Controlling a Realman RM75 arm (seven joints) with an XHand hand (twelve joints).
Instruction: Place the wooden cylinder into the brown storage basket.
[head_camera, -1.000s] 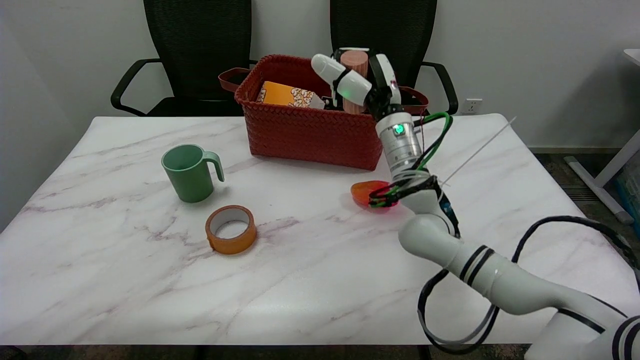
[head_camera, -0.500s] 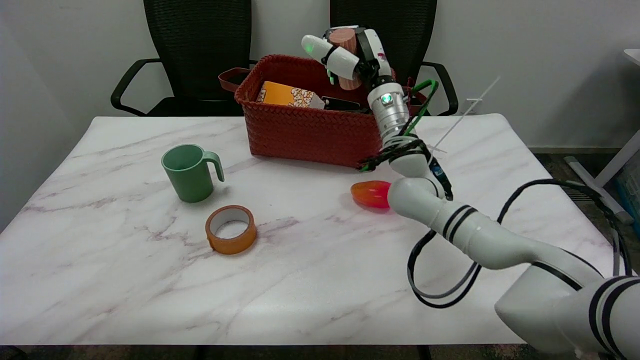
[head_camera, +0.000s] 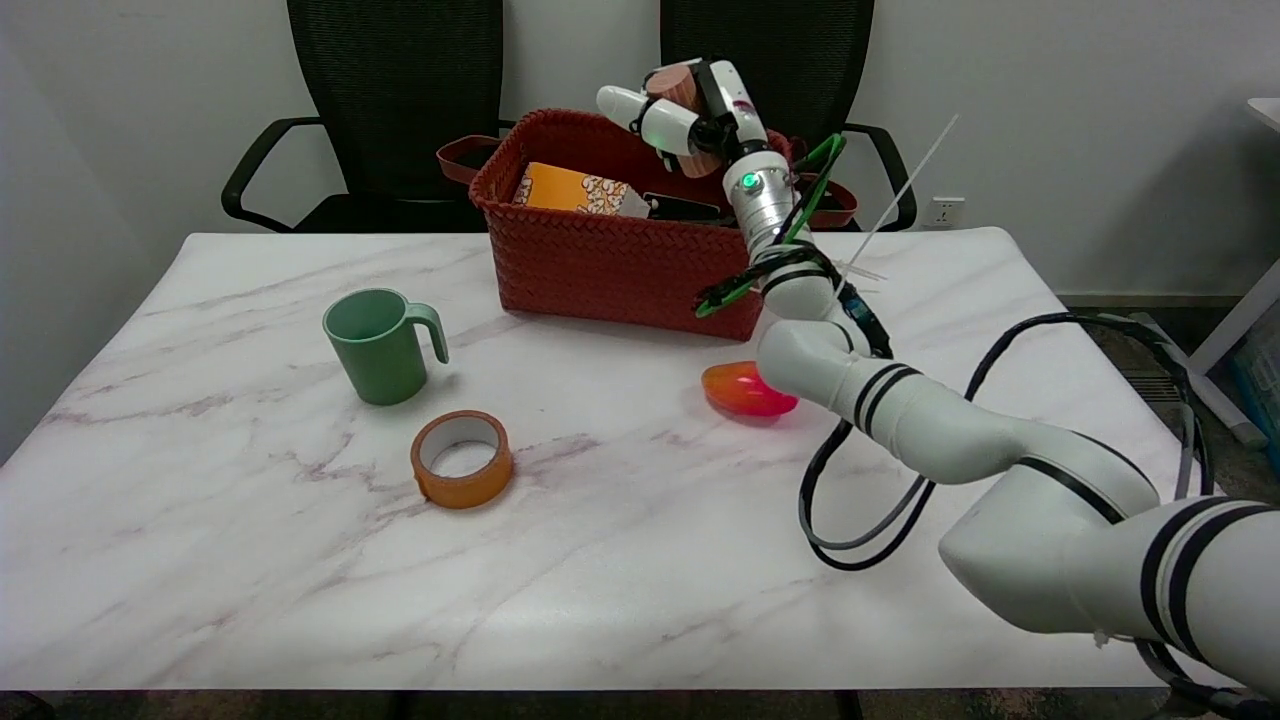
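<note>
While one wooden cylinder (head_camera: 685, 92) is gripped in the right hand (head_camera: 690, 115), it is held in the air above the far right part of the one brown storage basket (head_camera: 620, 265), tilted rather than upright, with white fingers (head_camera: 650, 115) wrapped across its front. Only the round top and a little of the lower end of the cylinder can be seen; the rest is covered by the hand. Whether the cylinder is above the basket's opening or its far rim cannot be told.

The basket is set at the far middle of the marble counter (head_camera: 300, 560). Inside it, one orange patterned box (head_camera: 570, 190) is seen leaning at the left, and one dark flat item (head_camera: 680, 207) lies to its right; what that item is cannot be made out.

On the counter itself three loose things are counted: one green mug (head_camera: 378, 345) at the left, its handle turned to the right; one roll of orange tape (head_camera: 462, 458) lying flat, nearer than the mug and just to its right; and one red-orange egg-shaped object (head_camera: 742, 390) near the basket's near right corner, partly covered by the arm.

Two black chairs (head_camera: 400, 90) are placed beyond the far edge of the counter.
</note>
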